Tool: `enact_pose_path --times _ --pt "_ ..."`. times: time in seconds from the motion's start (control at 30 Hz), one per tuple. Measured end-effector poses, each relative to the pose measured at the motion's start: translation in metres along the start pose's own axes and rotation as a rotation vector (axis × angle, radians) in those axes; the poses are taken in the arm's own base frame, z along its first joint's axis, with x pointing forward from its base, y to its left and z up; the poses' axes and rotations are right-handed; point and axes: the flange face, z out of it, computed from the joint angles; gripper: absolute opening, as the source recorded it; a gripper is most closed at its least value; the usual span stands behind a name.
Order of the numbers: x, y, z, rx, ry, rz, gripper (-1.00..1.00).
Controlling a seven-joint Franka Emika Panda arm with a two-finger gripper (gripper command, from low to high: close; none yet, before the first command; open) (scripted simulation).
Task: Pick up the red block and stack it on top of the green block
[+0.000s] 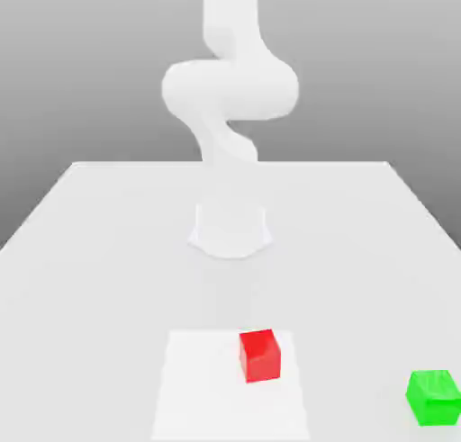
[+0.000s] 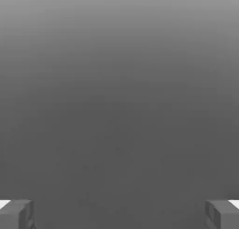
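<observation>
- The red block is a small, plain cube of bright, even red, its top face a shade lighter than the side that faces the exterior view.
- It sits flat and square on the table, in the near part of the exterior view, just to that view's right of centre.
- Under it lies a pale square patch on the table, slightly brighter than the rest of the surface; the red block rests near the far corner of the patch on the exterior view's right.
- The green block is a cube of about the same size, bright green, with faint darker marking on its top face.
- It stands on the table well apart from the red block, nearer the camera and close to the exterior view's right edge, off the pale patch.
- The arm is white and rises from a round base on the table beyond the red block.
- In the hand view the gripper has its two grey fingertips at opposite edges of the picture, spread wide, with nothing between them.
</observation>
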Motion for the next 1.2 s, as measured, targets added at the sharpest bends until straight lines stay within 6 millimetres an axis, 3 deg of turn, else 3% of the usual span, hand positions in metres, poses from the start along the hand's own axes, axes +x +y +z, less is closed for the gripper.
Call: enact_pose_path --times 0.13,0.27,0.4,0.53,0.63,0.83,0.87,1.07,1.2 --pt "-0.028 0.016 0.104 -0.097 -0.121 -0.037 0.00" --pt "-0.070 0.045 0.190 -0.190 -0.235 -0.075 0.00" --pt "-0.122 0.084 0.260 -0.282 -0.346 -0.113 0.00" --pt "-0.180 0.133 0.312 -0.375 -0.455 -0.153 0.00" --pt "-0.223 0.172 0.338 -0.440 -0.532 -0.183 0.00" --pt "-0.258 0.207 0.383 -0.459 -0.553 -0.190 0.00" --pt "-0.262 0.211 0.389 -0.459 -0.553 -0.190 -1.00" --pt "-0.264 0.213 0.392 -0.459 -0.553 -0.190 -1.00" --pt "-0.251 0.200 0.373 -0.459 -0.553 -0.190 -1.00"
